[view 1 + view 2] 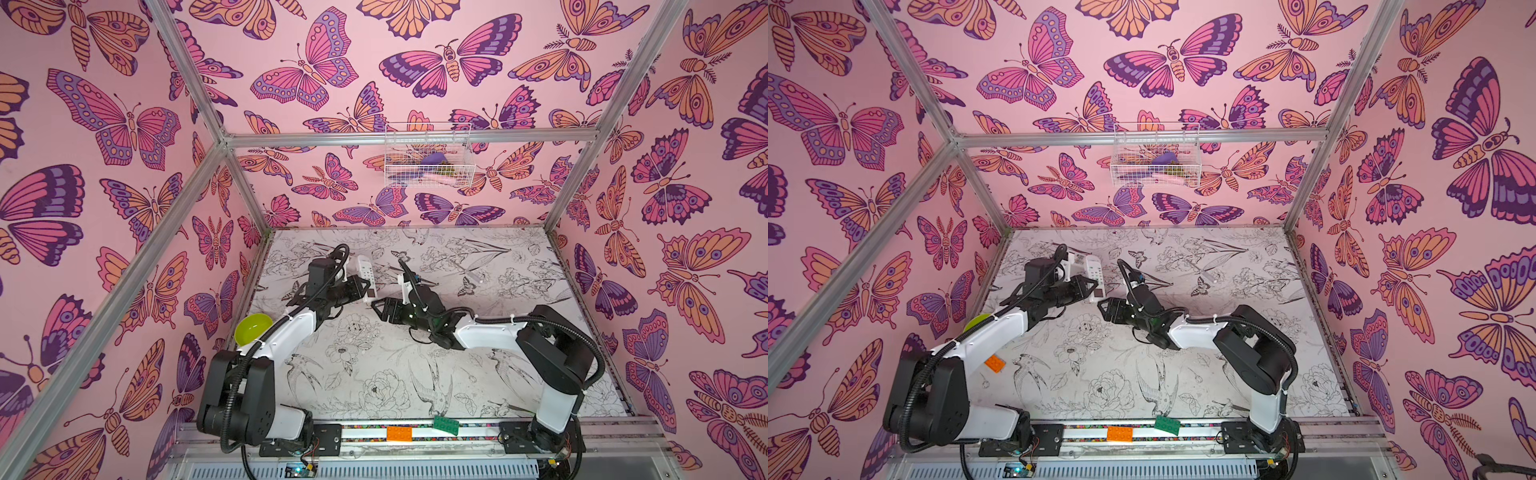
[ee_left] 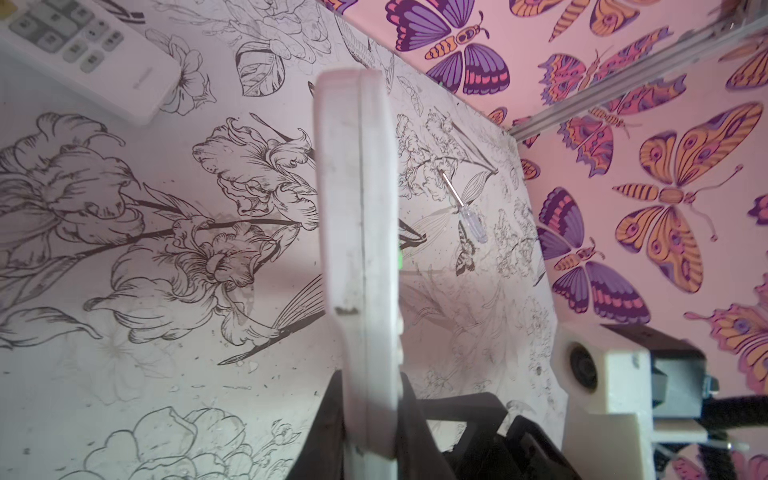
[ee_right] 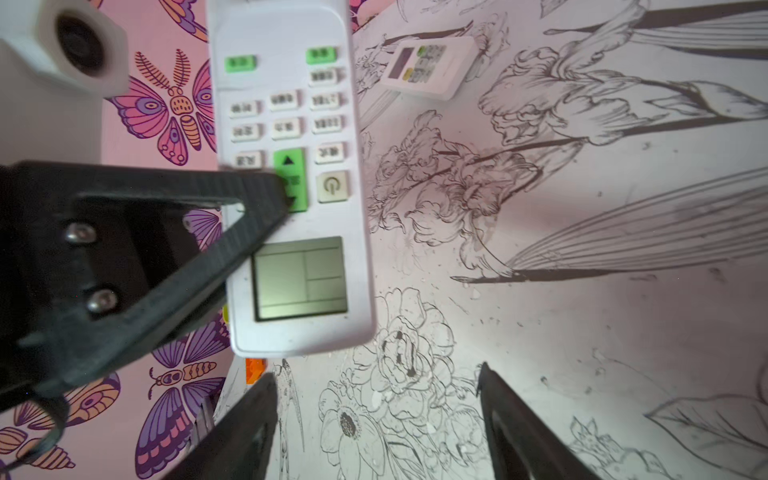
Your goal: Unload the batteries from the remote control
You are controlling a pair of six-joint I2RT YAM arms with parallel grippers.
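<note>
My left gripper (image 2: 370, 415) is shut on a white remote control (image 2: 357, 249), holding it on its long edge above the table (image 2: 124, 374). In the right wrist view that remote control (image 3: 291, 187) shows its button face and grey display, with a left finger (image 3: 249, 195) across it. In both top views the remote control (image 1: 368, 274) (image 1: 1094, 278) sits at the left gripper (image 1: 365, 291). My right gripper (image 3: 376, 399) (image 1: 375, 308) stands open and holds nothing, just below the remote's display end. The batteries are hidden.
A second white remote (image 2: 83, 50) (image 3: 424, 66) lies flat on the table farther back. A clear-handled screwdriver (image 2: 463, 203) lies to the right. A green bowl (image 1: 253, 328) sits by the left arm. Orange (image 1: 399, 433) and green (image 1: 446, 424) bricks rest on the front rail. A wire basket (image 1: 428, 156) hangs on the back wall.
</note>
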